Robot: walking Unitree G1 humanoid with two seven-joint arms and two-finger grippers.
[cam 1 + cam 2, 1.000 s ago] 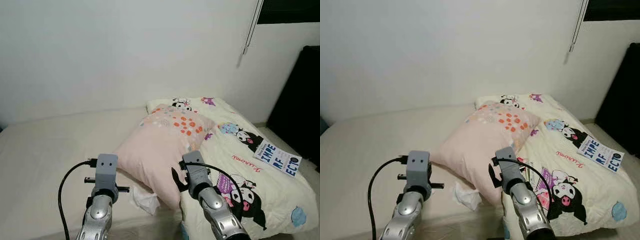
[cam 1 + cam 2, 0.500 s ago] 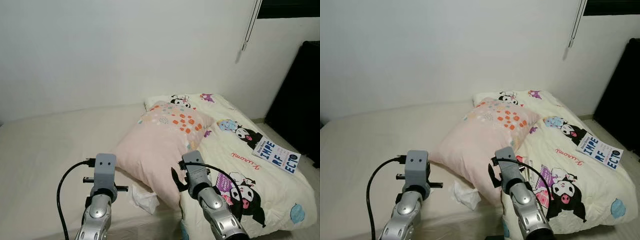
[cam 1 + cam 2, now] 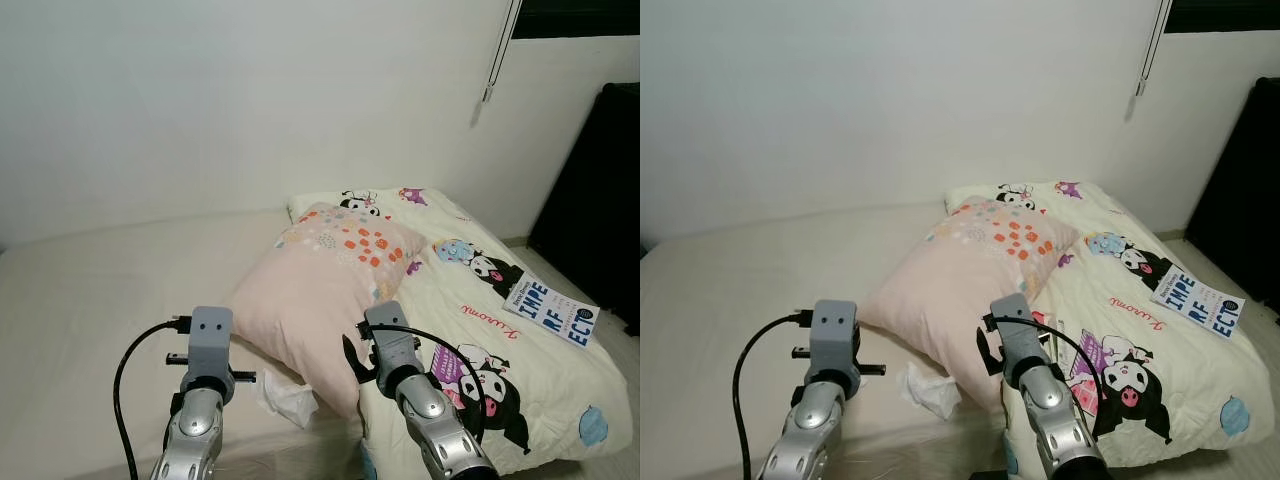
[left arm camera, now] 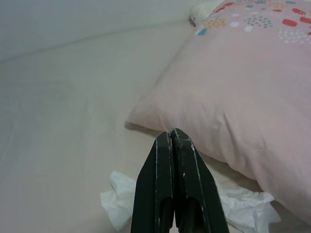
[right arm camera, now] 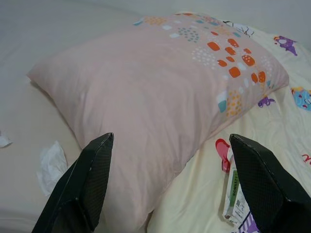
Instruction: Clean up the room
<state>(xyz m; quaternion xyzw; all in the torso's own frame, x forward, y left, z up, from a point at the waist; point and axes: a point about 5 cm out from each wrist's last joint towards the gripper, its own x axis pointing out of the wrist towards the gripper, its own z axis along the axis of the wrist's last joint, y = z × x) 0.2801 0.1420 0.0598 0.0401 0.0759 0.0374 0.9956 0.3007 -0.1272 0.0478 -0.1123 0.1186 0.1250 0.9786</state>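
A pink pillow [image 3: 325, 285] with orange dots lies tilted across the bed, half on the cartoon-print blanket [image 3: 500, 340]. A crumpled white tissue [image 3: 288, 398] lies on the beige sheet at the pillow's near edge. My left gripper [image 4: 172, 141] is shut with nothing in it, held well above the bed and pointing at the pillow's corner. My right gripper [image 5: 171, 140] is open wide, facing the pillow [image 5: 160, 92] and apart from it. A small green-and-white box [image 5: 235, 194] lies on the blanket beside the pillow.
A book [image 3: 552, 312] with large blue letters lies on the blanket at the right. A dark cabinet [image 3: 600, 200] stands to the right of the bed. A blind cord [image 3: 497, 55] hangs on the white wall. The beige sheet [image 3: 90, 300] spreads to the left.
The camera has shifted a little, so the whole scene sits slightly higher in the picture. Both arms and the things on the bed stay as they were.
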